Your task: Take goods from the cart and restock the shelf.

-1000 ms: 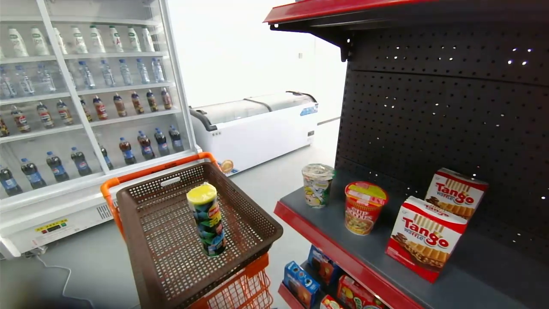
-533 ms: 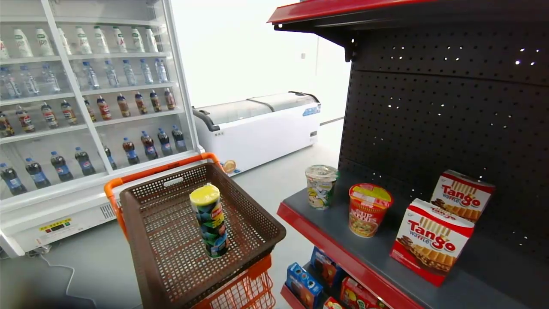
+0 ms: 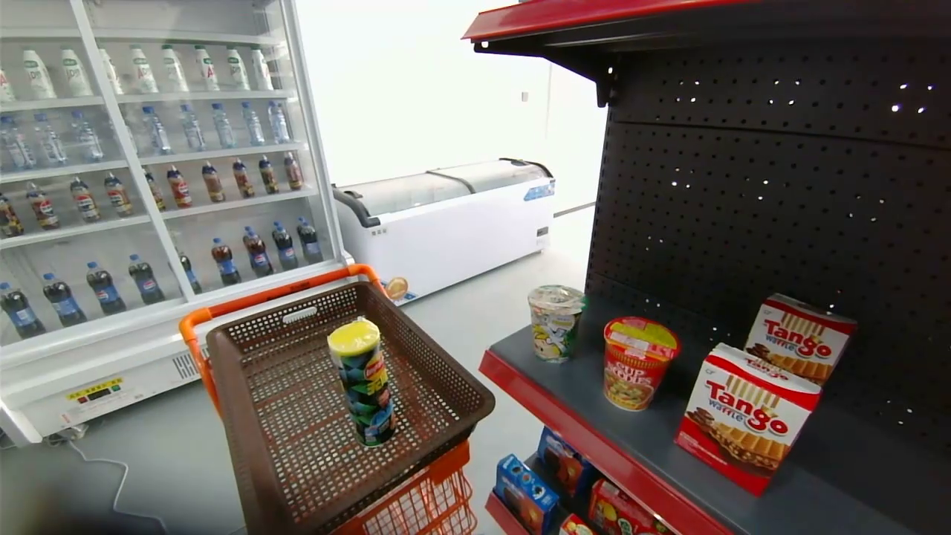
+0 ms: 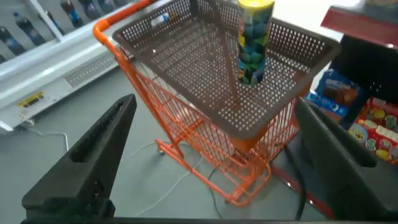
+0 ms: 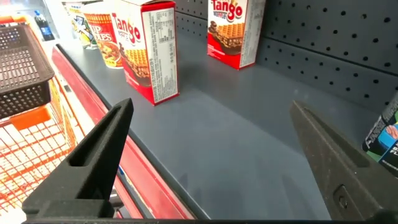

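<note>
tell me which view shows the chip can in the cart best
The head view: the chip can stands upright in the cart's brown basket, whole from yellow lid to base. The left wrist view has it too, but its lid is cut by the frame edge. The right wrist view faces the shelf.

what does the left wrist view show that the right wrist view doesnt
Left wrist view: the yellow-lidded can standing upright, a white cable on the floor, and the open left gripper.
Right wrist view: two wafer boxes standing on the grey shelf top, and the open right gripper.
Both: the brown basket on the orange cart, and the shelf with its red front edge.
</note>
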Tool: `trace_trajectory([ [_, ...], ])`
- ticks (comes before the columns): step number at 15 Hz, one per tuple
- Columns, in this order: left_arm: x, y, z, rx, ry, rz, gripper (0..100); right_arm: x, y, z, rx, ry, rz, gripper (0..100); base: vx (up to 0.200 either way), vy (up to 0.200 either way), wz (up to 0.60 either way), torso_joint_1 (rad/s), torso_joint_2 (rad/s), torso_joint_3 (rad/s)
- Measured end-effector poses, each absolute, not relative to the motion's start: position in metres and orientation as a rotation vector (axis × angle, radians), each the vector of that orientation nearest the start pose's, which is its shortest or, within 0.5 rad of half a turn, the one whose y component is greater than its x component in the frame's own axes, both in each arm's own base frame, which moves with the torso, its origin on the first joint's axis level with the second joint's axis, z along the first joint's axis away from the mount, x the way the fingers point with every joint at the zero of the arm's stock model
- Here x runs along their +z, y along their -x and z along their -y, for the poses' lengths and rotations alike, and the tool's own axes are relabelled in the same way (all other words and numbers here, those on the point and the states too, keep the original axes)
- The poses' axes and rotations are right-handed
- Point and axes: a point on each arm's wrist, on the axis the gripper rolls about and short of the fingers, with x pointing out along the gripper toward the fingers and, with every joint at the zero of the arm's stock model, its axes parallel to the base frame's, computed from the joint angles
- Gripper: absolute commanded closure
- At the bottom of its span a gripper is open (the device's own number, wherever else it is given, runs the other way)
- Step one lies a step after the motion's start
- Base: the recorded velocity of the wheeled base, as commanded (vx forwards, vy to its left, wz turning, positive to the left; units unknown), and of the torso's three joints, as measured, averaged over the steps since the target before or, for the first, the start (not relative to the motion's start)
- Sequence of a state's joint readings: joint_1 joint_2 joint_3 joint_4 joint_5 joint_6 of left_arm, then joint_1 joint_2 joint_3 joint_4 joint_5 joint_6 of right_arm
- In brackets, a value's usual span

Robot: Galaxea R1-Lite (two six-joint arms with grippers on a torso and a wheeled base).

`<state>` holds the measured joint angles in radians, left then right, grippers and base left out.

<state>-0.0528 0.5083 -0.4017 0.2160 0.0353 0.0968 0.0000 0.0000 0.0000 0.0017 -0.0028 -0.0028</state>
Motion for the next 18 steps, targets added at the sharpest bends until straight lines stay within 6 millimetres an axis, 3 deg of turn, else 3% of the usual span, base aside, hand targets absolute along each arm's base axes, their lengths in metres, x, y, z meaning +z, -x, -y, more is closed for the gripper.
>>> trace_trajectory([
  [3,0.171,-0.043,0.002,-0.034,-0.086,-0.390,0,0.075,0.023,0.000,-0.003,0.003,-0.001,0,0.000,0.000,0.00,0.000,0.00,0.000],
  [5,0.177,-0.072,0.003,-0.032,-0.068,-0.416,0,0.075,0.023,0.000,-0.003,0.003,-0.001,0,0.000,0.000,0.00,0.000,0.00,0.000],
  [10,0.178,-0.170,0.010,-0.068,-0.067,-0.439,0,0.075,0.023,0.000,-0.003,0.003,-0.002,0,0.000,0.000,0.00,0.000,0.00,0.000],
  [14,0.151,-0.232,0.017,-0.107,-0.068,-0.373,0,0.075,0.023,0.000,-0.003,0.003,-0.002,0,0.000,0.000,0.00,0.000,0.00,0.000],
  [18,0.113,-0.254,0.029,-0.149,-0.071,-0.398,0,0.075,0.023,0.000,-0.003,0.003,-0.002,0,0.000,0.000,0.00,0.000,0.00,0.000],
])
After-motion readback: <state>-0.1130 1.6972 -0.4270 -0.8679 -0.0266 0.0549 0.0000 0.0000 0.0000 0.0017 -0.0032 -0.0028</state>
